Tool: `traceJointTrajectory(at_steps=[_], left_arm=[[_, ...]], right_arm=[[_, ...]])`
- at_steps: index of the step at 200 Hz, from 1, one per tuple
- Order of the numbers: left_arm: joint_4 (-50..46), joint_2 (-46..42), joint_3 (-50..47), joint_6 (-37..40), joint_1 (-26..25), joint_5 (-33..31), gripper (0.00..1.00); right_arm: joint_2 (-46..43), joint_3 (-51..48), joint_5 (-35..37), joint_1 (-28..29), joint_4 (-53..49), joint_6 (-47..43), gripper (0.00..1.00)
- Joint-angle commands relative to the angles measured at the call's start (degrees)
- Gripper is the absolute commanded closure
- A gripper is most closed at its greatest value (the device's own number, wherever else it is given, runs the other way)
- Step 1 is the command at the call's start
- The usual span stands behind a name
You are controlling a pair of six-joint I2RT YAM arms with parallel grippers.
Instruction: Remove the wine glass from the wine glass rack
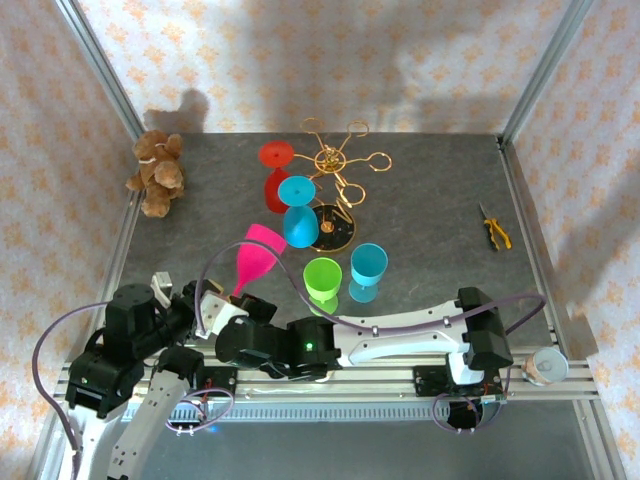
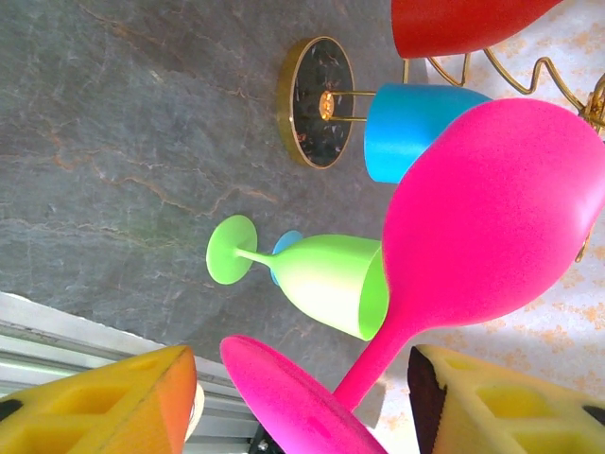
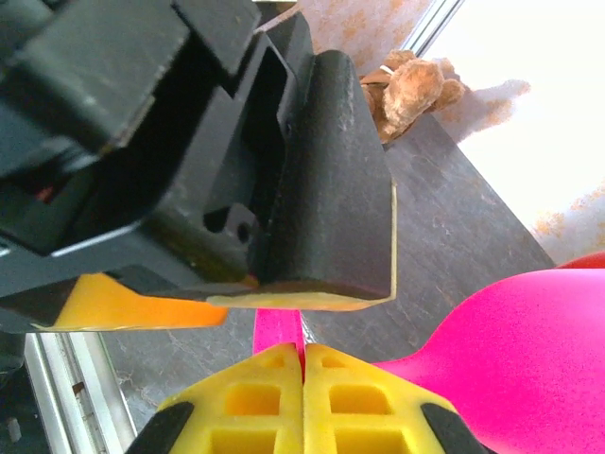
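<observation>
The pink wine glass [image 1: 258, 250] is off the gold wine glass rack [image 1: 338, 160] and hangs tilted over the near left of the table. My right gripper [image 3: 303, 348] is shut on the thin rim of its foot; it reaches in from the right [image 1: 240, 318]. My left gripper [image 2: 302, 407] stands open, its yellow fingers on either side of the pink stem [image 2: 378, 359] and foot without touching them. A red glass [image 1: 276, 180] and a blue glass [image 1: 299, 222] hang bowl-down on the rack.
A green glass [image 1: 322, 280] and a second blue glass [image 1: 367, 268] stand upright in front of the rack's black base [image 1: 335, 232]. A teddy bear [image 1: 155, 172] sits at the far left, pliers [image 1: 494, 227] lie at the right, and a tape roll [image 1: 546, 367] is on the near right rail.
</observation>
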Motion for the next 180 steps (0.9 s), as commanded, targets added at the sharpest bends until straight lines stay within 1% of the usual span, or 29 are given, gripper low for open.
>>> traceJointTrajectory(at_steps=[1,27,138,180], left_arm=[[2.0,-0.6,-0.9,-1.3,0.4,0.9,0.42],[2.4,-0.5,-0.9,-1.2,0.3,0.9,0.47],[4.2,-0.8,-2.3,-1.5,0.3,0.5,0.77],[4.9,-0.7,-2.6,-1.3,0.4,0.6,0.88]], right_arm=[[-1.9,0.0,2.7,0.5,4.2,-1.3,1.0],[-1.7,0.7,2.5,0.4,4.7,-2.0,1.0],[-1.0,5.6,0.5,1.0,6.7,-7.1,1.0],[0.3,9.5,-0.5,1.5,4.0,-8.8,1.0]])
